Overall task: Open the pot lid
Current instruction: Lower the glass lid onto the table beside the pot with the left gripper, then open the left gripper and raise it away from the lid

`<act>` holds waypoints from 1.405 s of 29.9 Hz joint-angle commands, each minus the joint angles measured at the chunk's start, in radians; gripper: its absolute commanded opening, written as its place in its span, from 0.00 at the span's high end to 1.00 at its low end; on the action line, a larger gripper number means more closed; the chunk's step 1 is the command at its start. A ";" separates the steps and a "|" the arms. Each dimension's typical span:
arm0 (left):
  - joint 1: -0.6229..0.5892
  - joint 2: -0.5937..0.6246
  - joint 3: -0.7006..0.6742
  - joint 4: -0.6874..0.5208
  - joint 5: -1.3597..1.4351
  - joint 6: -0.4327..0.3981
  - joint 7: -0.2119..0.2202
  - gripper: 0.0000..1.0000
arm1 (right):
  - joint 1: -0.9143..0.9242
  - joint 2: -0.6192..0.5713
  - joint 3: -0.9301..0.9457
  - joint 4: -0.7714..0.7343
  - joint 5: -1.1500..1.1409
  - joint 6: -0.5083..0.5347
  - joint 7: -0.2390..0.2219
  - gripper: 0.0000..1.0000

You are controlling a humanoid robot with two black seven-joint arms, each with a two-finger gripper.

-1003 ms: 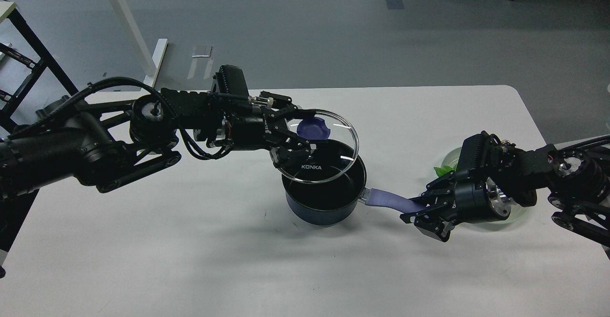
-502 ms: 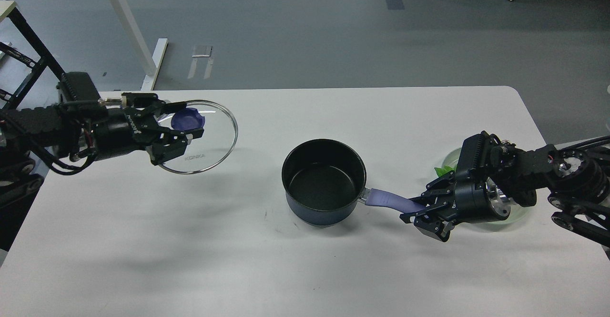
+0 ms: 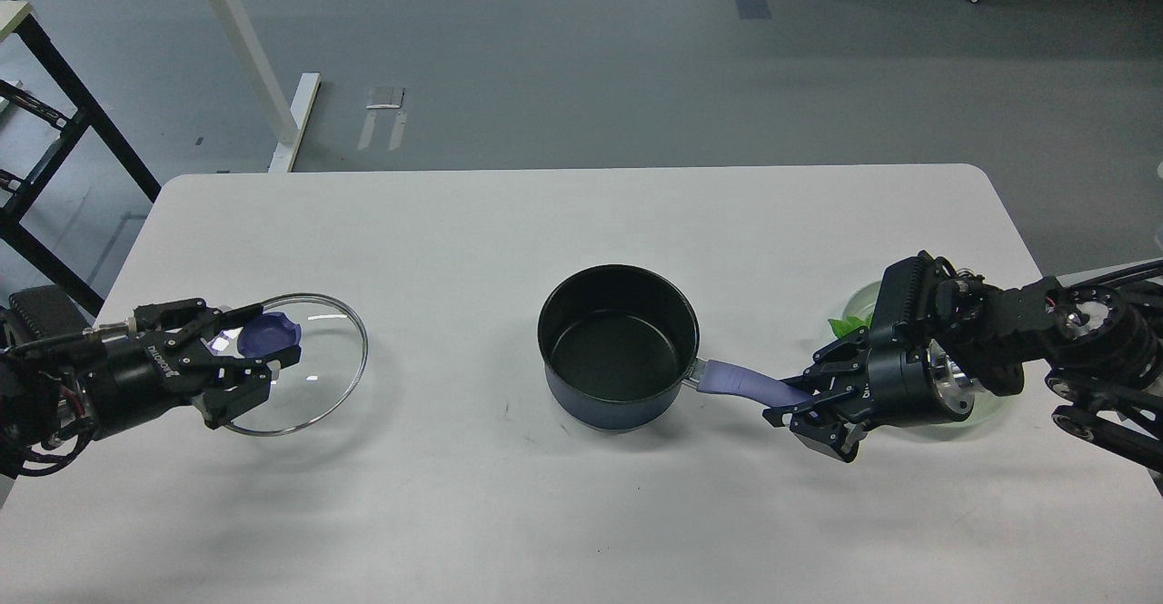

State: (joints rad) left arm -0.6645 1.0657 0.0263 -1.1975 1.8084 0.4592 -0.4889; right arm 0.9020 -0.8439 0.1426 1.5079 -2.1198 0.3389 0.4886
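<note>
Lid off, set-down pending

Table first: the white rectangular table (image 3: pixel 563 513) carries everything. At its middle stands the dark blue saucepan with a black non-stick interior (image 3: pixel 618 345), uncovered and empty, its lavender handle (image 3: pixel 745 381) pointing toward the robot's right. Well apart, near the table's left edge, is the round glass lid with a metal rim (image 3: pixel 304 368), roughly level and low over the surface; whether it touches the table cannot be told. Behind the right arm, a pale green dish (image 3: pixel 859 300) with something leafy is partly hidden.

The left gripper (image 3: pixel 250 368) has its fingers closed around the lid's blue knob (image 3: pixel 268 333), carrying the lid. The right gripper (image 3: pixel 804 409) sits at the tip of the lavender handle, fingers drawn in around it, apparently steadying the saucepan.

Judging by this, the opening itself is done and the placing step is in hand. The next move calls for settling the lid flat, then spreading the left fingers and backing away without dragging the knob.
</note>
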 commanded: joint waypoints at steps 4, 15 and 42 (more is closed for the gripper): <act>0.031 -0.019 0.032 0.059 0.000 0.029 0.000 0.58 | -0.002 0.002 0.000 0.000 0.000 0.000 0.000 0.68; 0.056 -0.070 0.038 0.127 0.000 0.029 0.000 0.48 | 0.000 0.000 0.000 0.000 0.000 0.000 0.000 0.68; -0.136 0.099 0.000 -0.132 -0.640 -0.301 0.000 0.01 | 0.000 0.000 0.000 0.000 0.000 0.000 0.000 0.67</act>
State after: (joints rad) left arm -0.7175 1.1326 0.0454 -1.2949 1.3994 0.3365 -0.4885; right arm 0.9020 -0.8432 0.1426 1.5079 -2.1200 0.3390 0.4885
